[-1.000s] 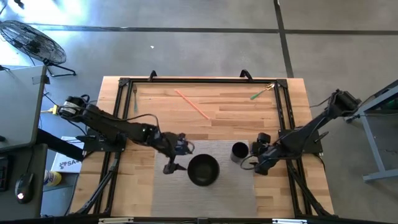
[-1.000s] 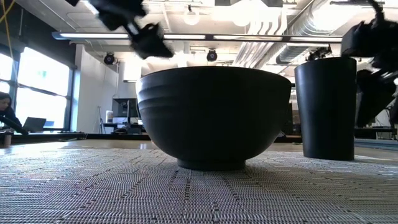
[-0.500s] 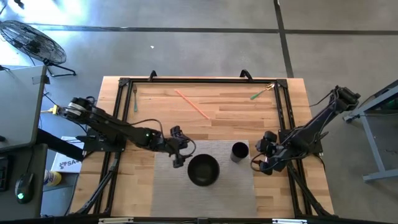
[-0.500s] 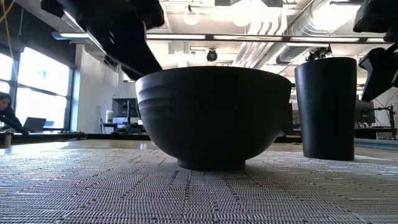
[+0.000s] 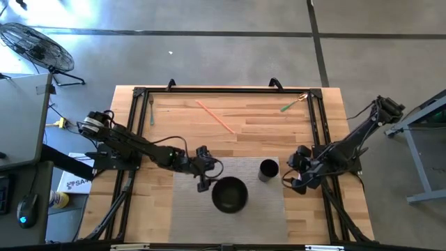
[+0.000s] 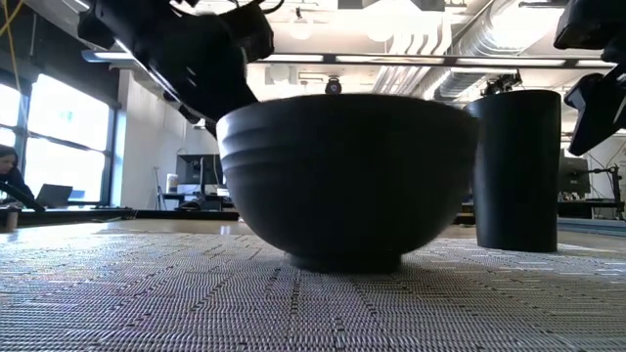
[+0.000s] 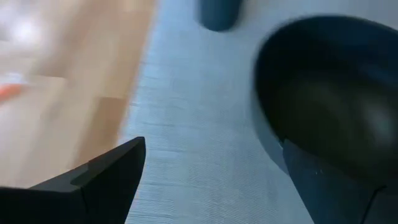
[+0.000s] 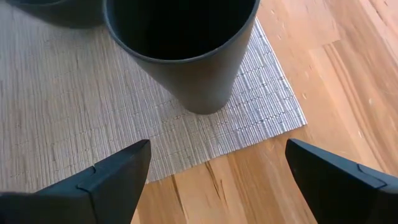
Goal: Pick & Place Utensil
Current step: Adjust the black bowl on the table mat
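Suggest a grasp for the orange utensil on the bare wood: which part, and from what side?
Take the orange utensil near mid-length, coming straight down with the fingers across its narrow width. It lies flat and diagonal on the table, thin and straight, with open wood around it. The left hand, open by the bowl, seems the nearer one.

One bowl [image 5: 229, 194], one cup [image 5: 268, 169] and one mat [image 5: 230, 217] are seen. Three utensils are counted: one fork [image 5: 151, 110], one orange stick [image 5: 214, 116], one green utensil [image 5: 290, 104]. Two grippers are seen, left [image 5: 203, 180] and right [image 5: 293, 178].
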